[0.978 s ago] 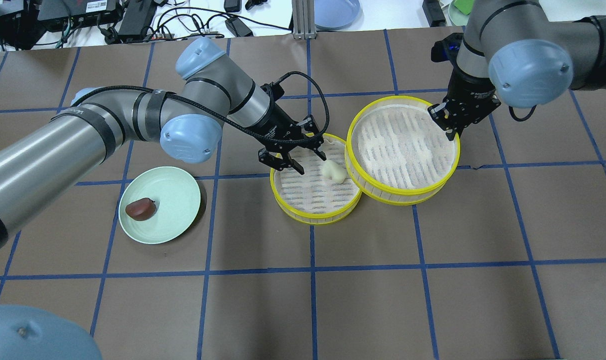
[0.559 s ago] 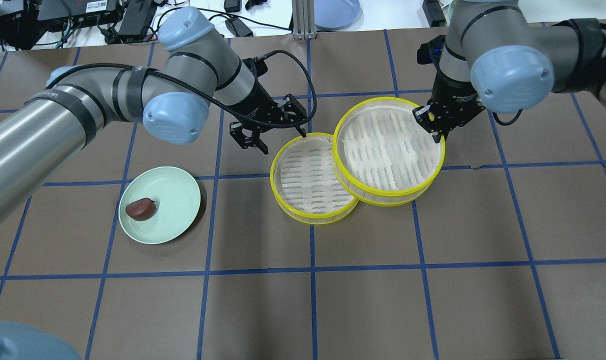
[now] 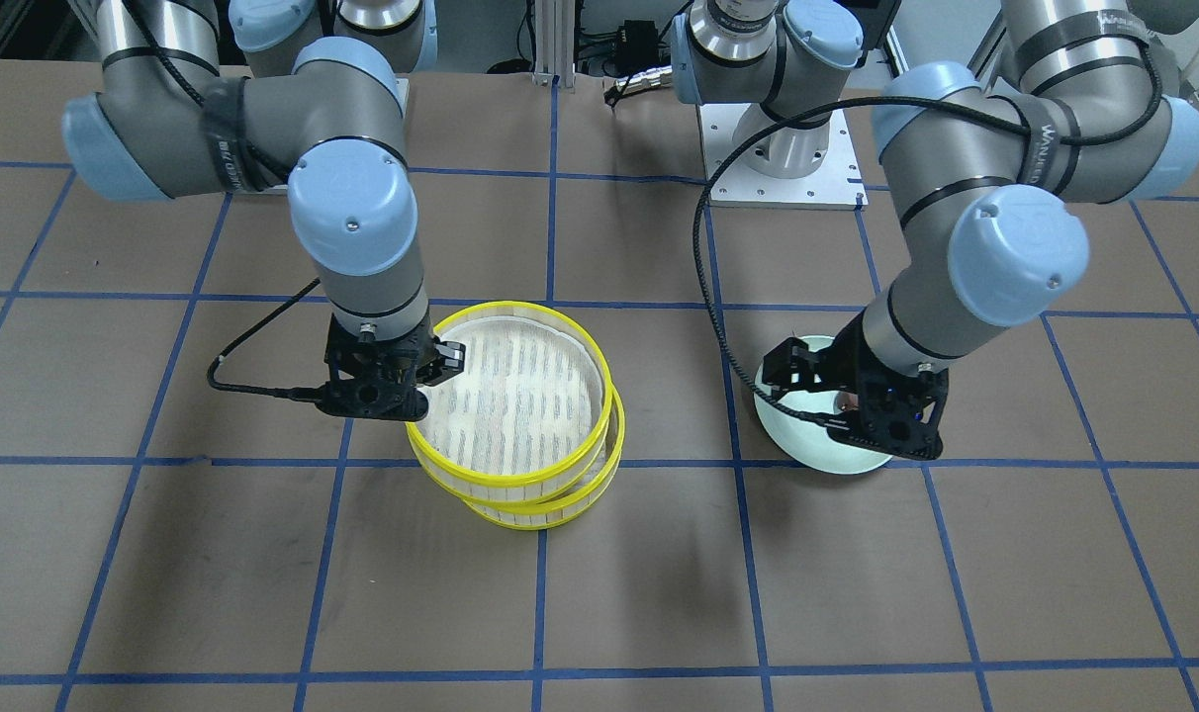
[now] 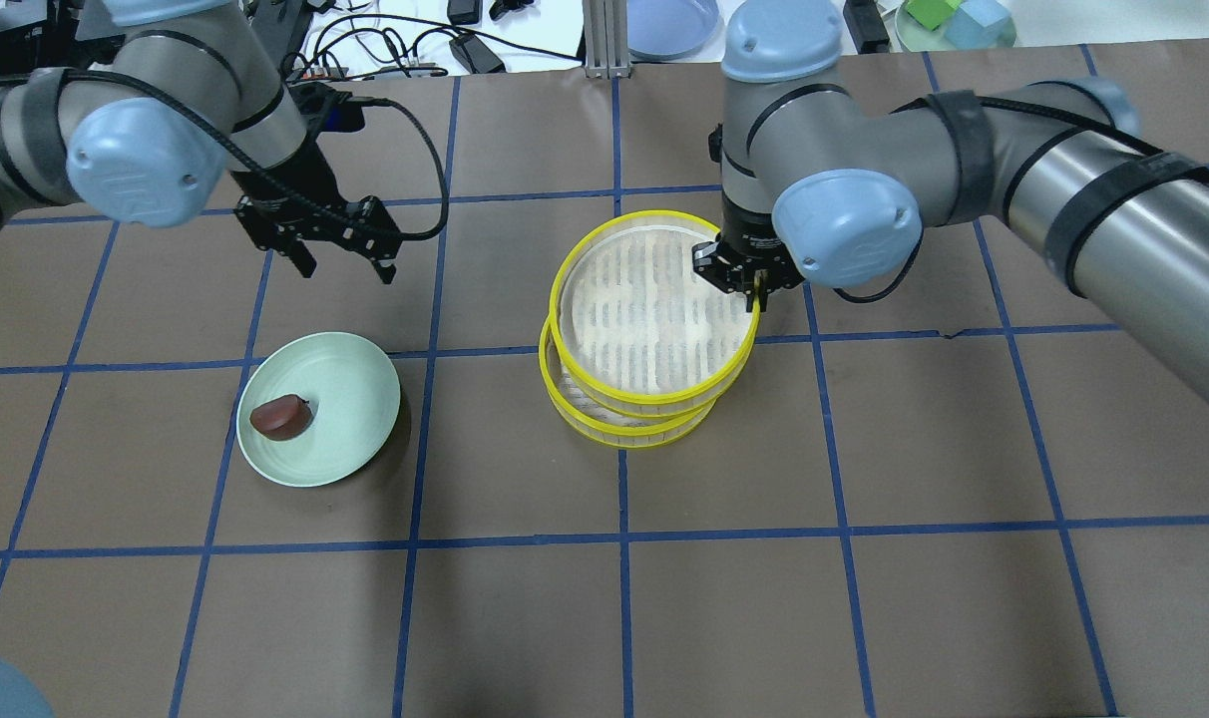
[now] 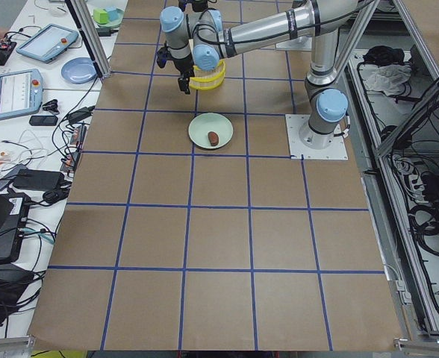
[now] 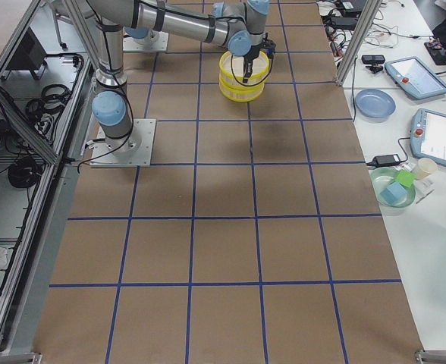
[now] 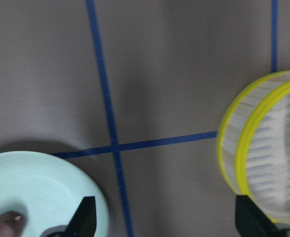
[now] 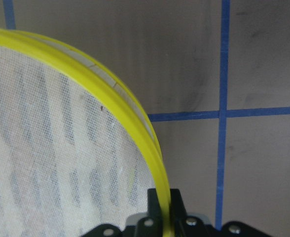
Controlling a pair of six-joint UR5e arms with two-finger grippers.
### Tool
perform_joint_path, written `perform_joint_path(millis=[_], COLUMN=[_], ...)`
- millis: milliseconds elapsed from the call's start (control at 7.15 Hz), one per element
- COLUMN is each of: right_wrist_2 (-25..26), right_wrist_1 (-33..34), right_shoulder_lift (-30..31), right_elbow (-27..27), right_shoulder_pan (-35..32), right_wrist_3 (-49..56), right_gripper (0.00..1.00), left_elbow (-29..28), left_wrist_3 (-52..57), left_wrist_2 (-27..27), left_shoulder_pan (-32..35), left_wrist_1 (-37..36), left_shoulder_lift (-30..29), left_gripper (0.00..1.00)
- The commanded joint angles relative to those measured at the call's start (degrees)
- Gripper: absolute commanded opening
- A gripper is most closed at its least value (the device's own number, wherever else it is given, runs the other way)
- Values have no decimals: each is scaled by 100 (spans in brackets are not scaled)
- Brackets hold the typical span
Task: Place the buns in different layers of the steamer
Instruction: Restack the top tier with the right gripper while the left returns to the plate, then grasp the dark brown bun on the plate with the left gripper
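The steamer's upper tier (image 4: 644,299) hangs nearly over the lower tier (image 4: 614,437), offset a little to the back right. My right gripper (image 4: 757,289) is shut on the upper tier's yellow rim, which sits between the fingers in the right wrist view (image 8: 157,163). The cream-white bun is hidden under the upper tier. The reddish-brown bun (image 4: 280,417) lies on the pale green plate (image 4: 355,399). My left gripper (image 4: 345,269) is open and empty, behind the plate; its wrist view shows the plate (image 7: 36,187) and the steamer (image 7: 263,158).
The table is brown with blue tape lines. Along its far edge lie cables and electronics (image 4: 265,40), a blue plate (image 4: 669,20) and a green dish with blocks (image 4: 954,20). The green plate stands left of the steamer.
My right gripper has carried the upper tier left, over the lower tier, covering the cream bun. My left gripper has drawn away from the lower tier, leftward toward the plate.
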State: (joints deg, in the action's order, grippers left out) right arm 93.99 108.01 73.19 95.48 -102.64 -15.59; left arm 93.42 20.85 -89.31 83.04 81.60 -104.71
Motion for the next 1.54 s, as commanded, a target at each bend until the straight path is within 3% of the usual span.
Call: perform_joint_path(millis=[0, 280, 978, 1118, 1258, 1398], right_wrist_2=[-4, 5, 110, 111, 258, 286], right_wrist_1=[211, 308, 186, 177, 133, 133], right_shoulder_lift=[-199, -331, -314, -314, -314, -323], right_elbow=[-4, -4, 5, 5, 14, 23], right_shoulder_pan=[-160, -160, -186, -186, -221, -221], right_wrist_3=[-322, -278, -181, -190, -181, -216], right_gripper=[0, 0, 0, 0, 0, 0], left_elbow=[560, 844, 888, 888, 888, 862], left_wrist_3=[1313, 1264, 1238, 1116, 1115, 1080], left_wrist_2=[-507, -595, -587, -604, -605, -605], left_shoulder_pan=[-777, -842, -877, -877, -877, -877], left_wrist_1=[164, 128, -310, -329, -329, -329], left_shoulder_lift=[-66, -329, -1041, -1094, -1138, -1156], left_gripper=[100, 99, 90, 57, 32, 15])
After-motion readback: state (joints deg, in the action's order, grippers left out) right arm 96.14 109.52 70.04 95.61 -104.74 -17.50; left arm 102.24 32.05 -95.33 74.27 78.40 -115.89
